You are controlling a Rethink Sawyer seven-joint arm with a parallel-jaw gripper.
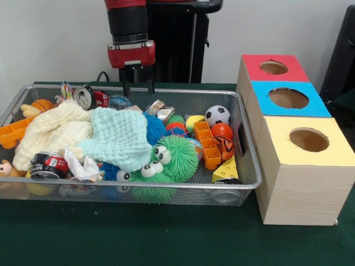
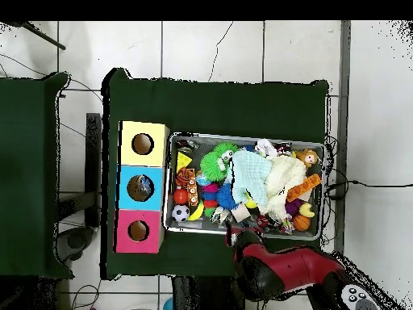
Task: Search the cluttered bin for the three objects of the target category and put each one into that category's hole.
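Fingers point(image 1: 127, 83) apart above bin point(image 1: 247, 149), gripper in both views

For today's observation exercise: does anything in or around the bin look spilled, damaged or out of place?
Nothing has spilled: the toys, cloths and cans all sit inside the wire bin. One oddity: an orange tray pokes over its left rim.

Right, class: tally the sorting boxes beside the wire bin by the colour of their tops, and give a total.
Red-topped box: 1
Blue-topped box: 1
Yellow-topped box: 1
Total: 3 boxes, each with one round hole in its top, standing in a row beside the wire bin.
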